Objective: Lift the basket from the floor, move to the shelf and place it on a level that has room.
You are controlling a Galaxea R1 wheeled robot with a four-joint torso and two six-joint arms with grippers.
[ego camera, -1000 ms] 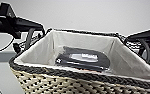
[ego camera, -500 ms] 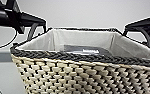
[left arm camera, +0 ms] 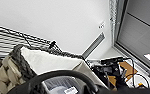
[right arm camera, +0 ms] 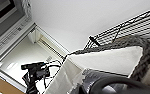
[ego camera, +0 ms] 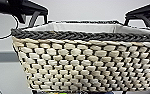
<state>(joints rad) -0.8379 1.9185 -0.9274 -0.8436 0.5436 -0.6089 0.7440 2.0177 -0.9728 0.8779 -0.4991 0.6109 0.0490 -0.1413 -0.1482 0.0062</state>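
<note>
Head view: level with the basket (ego camera: 86,67), very near its woven side, facing the wall. Left and right wrist views: from opposite ends, tilted up across the lining toward wall and ceiling. Shared by all three: rim and lining; by both wrist views, the shelf (right arm camera: 131,25) wires.

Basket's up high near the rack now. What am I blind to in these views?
- Head view: the basket blocks the scene ahead.
- Both wrist views: the fingers' grip can't be made out.
- Wrist views: the shelf is cut off; its tier's room can't be judged.
</note>
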